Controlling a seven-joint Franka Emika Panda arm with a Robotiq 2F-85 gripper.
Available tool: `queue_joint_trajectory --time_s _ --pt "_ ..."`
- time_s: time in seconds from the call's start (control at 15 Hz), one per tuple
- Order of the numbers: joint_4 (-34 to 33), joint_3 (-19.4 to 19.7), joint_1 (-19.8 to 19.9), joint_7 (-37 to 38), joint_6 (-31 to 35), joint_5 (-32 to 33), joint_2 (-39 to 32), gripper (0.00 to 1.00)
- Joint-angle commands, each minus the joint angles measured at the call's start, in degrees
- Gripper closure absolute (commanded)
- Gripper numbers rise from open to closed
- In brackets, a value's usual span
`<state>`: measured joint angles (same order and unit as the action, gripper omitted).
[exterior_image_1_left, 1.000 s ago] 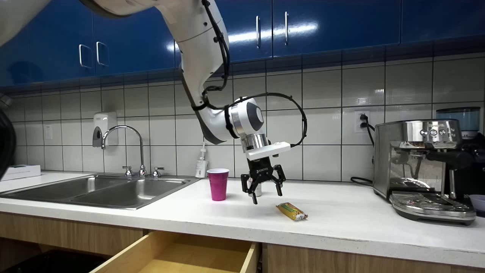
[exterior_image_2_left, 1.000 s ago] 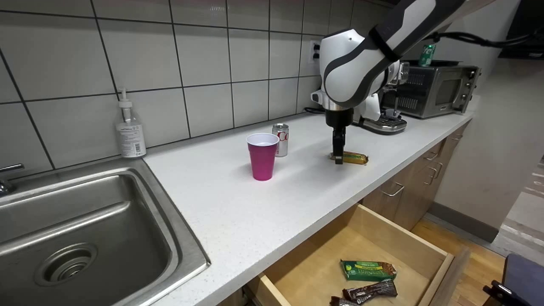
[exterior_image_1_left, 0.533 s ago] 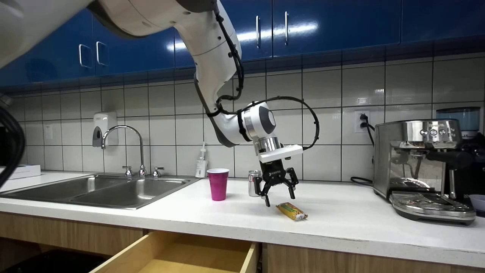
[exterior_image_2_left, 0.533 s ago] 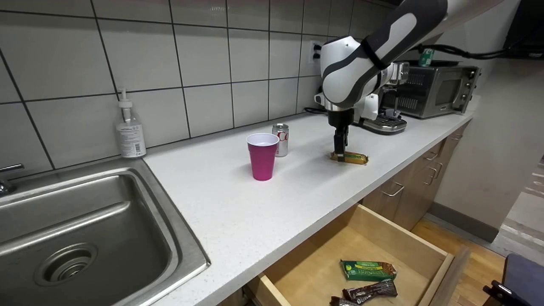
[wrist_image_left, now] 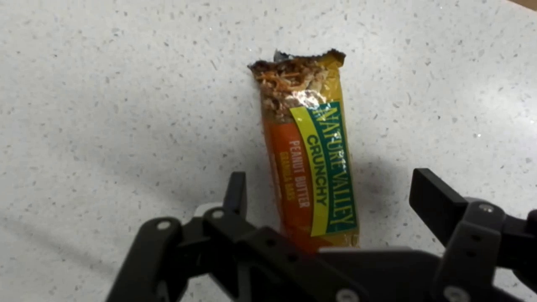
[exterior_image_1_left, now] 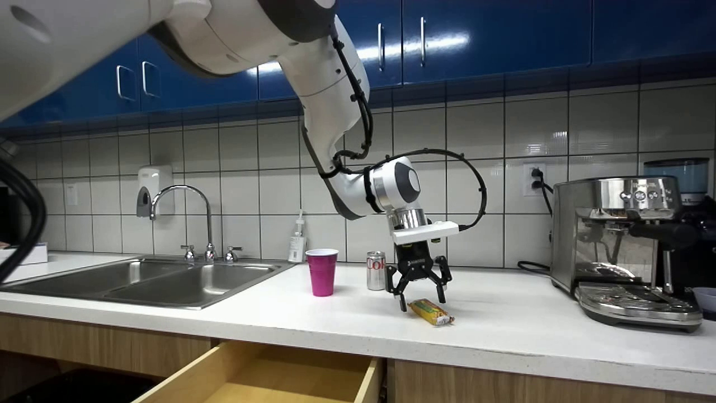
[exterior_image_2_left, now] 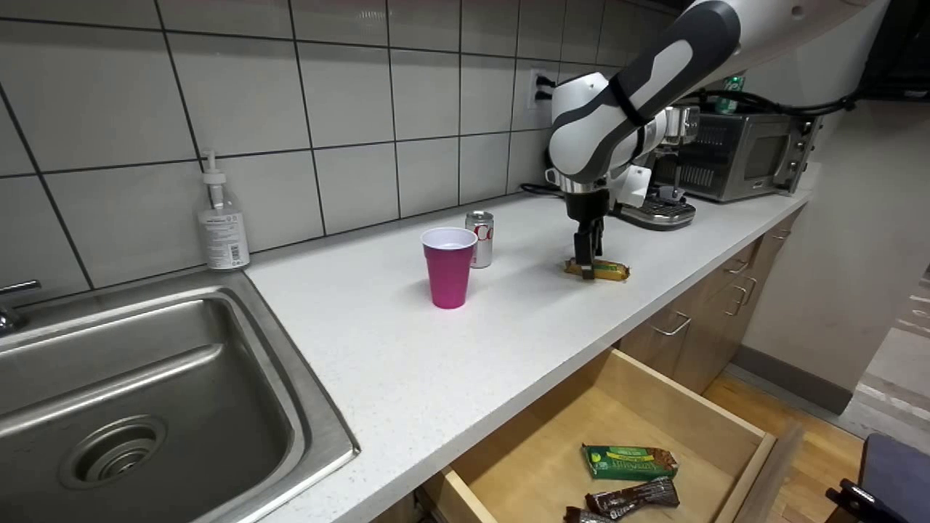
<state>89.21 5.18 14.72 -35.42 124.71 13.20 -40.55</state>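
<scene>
1. The claw (exterior_image_1_left: 422, 303) is spread wide and pinches nothing; in the wrist view its fingers (wrist_image_left: 436, 199) stand at both long sides of the Nature Valley Crunchy Peanut Butter granola bar (wrist_image_left: 310, 167), with a gap at each.
2. This bar lies flat on the speckled surface (exterior_image_1_left: 514, 319), closer to the front edge than to the back edge. Whether the fingers touch the surface, I cannot tell.
3. The bar does not look centred: the gap on the left of the wrist view is the narrower one. My judgement is that an uneven closing could make one finger meet the bar first and turn it, or push it towards the front edge.
4. Gripping too high could let the smooth packaging slip out; coming too low could press the fingers against the hard surface; squeezing too strongly could crumble the bar.
5. Near the back edge stands a silver soda can (exterior_image_1_left: 376, 271) with red letters, and near it a pink plastic cup (exterior_image_1_left: 322, 274). A wide swing could, I think, knock them over.
6. Below the front edge, an open drawer (exterior_image_2_left: 559, 436) holds a green-wrapped snack bar (exterior_image_2_left: 628, 463) and two brown-wrapped snack bars (exterior_image_2_left: 632, 498).
</scene>
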Motion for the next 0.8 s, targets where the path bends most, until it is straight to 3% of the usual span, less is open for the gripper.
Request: queue_joint_trajectory --time_s 0.0,0.13,0.2,0.27,0.73 --pt "-4.60 -0.95 1.42 -1.32 -3.66 -1.75 -2.24 0.00" --pt "-5.44 -0.97 1.55 -1.32 -4.33 -1.96 -2.74 0.00" --pt "-5.88 -0.99 1.60 -1.29 -4.68 -2.07 -2.97 0.08" --pt "-6.21 -1.10 1.74 -1.59 -4.80 -2.20 -3.15 0.28" --pt "-7.07 -1.14 1.89 -2.25 -5.40 -2.00 -3.44 0.82"
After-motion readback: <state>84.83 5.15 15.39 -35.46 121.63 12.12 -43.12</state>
